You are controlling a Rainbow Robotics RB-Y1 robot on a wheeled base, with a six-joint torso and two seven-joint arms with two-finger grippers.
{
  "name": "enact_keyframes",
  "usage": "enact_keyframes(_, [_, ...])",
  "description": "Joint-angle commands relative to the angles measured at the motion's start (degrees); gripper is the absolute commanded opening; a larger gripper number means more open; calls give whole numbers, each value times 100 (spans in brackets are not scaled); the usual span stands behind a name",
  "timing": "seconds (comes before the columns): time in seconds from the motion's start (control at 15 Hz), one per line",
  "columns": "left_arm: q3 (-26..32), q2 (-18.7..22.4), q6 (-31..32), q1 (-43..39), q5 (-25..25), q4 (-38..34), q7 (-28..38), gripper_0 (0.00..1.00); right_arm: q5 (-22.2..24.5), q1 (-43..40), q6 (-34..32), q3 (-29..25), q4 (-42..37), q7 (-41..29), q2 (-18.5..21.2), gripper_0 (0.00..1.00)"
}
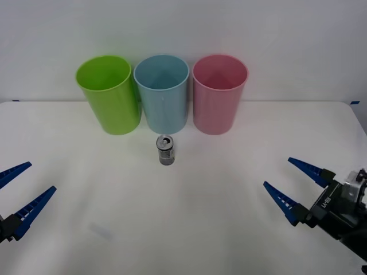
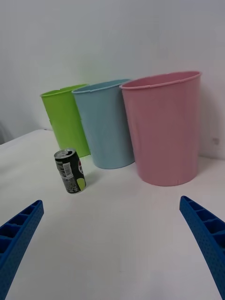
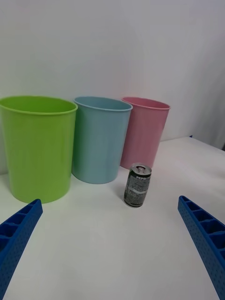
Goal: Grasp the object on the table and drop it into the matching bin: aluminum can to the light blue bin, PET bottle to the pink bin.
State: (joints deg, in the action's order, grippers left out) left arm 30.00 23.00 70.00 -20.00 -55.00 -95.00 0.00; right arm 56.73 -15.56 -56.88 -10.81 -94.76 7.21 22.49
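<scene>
Right gripper: your right arm holds it well above the near right part of the table, blue ribbed fingers spread wide apart, nothing between them, tips pointing toward the bins.

Left gripper: at the near left edge of your front view, over the table's left side, fingers likewise spread and holding nothing.

Aluminum can: one, upright on the table, pull-tab top facing up, dark label band around the body. You find it near the table's middle, between the two grippers and well apart from both. It stands just in front of the light blue bin, not touching it.

Light blue bin: upright, middle of the row along the far side of the table, open rim up.

Pink bin: upright, just beside the light blue bin on your right.

Lime green bin: upright, just beside the light blue bin on your left; whether the two touch cannot be told.

Wall: plain white, behind the bins.
</scene>
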Motion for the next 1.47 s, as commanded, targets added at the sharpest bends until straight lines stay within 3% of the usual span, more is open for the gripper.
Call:
enact_keyframes(0.07, [0,0,0,0,0,0,0,100,101,106,239,272,1,175,-43,100])
enact_keyframes(0.27, [0,0,0,0,0,0,0,100,435,290,388,387,54,351,-280,100])
enact_keyframes(0.53, [0,0,0,0,0,0,0,100,796,818,168,448,766,562,-640,100])
enact_keyframes(1.0, [0,0,0,0,0,0,0,100,796,1415,406,949,1460,905,-746,100])
enact_keyframes(1.2, [0,0,0,0,0,0,0,100,804,1512,828,1230,1460,1019,-842,100])
enact_keyframes(1.47, [0,0,0,0,0,0,0,100,1182,1837,1065,1336,1724,1116,-1203,100])
